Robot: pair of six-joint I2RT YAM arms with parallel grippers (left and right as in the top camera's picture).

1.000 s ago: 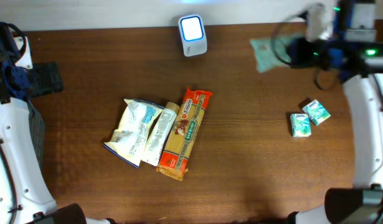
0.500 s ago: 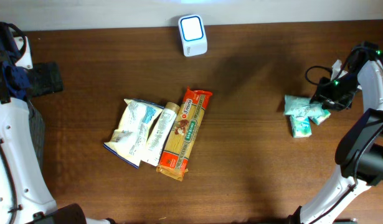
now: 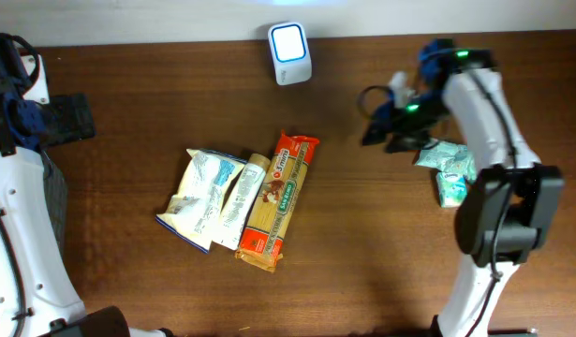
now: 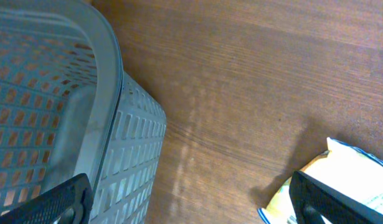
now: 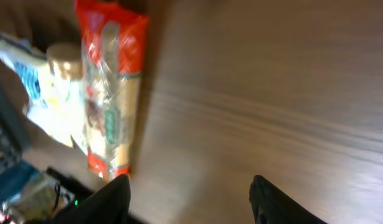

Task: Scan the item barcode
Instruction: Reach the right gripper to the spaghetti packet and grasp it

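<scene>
Brown wood table (image 3: 381, 271), two arms. Right gripper (image 5: 190, 186) has its fingers spread fairly wide with nothing between them, only bare tabletop showing in the gap. It hovers over the table, and the wrist view is motion-blurred.

Pale green tissue packs (image 3: 450, 185) lie just behind the right gripper, back towards its own arm. The upper one is partly under the arm link. The gripper does not touch them.

White barcode scanner (image 3: 289, 53), window lit, stands upright at the table's far edge. It is off to one side of the right gripper, well apart.

Orange pasta packet (image 5: 110, 93) lies flat, ahead of the right gripper in its wrist view, well apart. Cream tube-shaped pack (image 3: 244, 198) is touching the pasta's side. White-and-blue bag (image 3: 201, 197) is touching the cream pack on the side away from the pasta. All three lie side by side.

Left gripper (image 4: 190, 186) has its fingers at full spread and holds nothing. It is parked at the table's left edge. Grey mesh basket (image 4: 110, 93) sits right under and beside its one finger. The corner of the white-and-blue bag shows by the other finger, not touching.
</scene>
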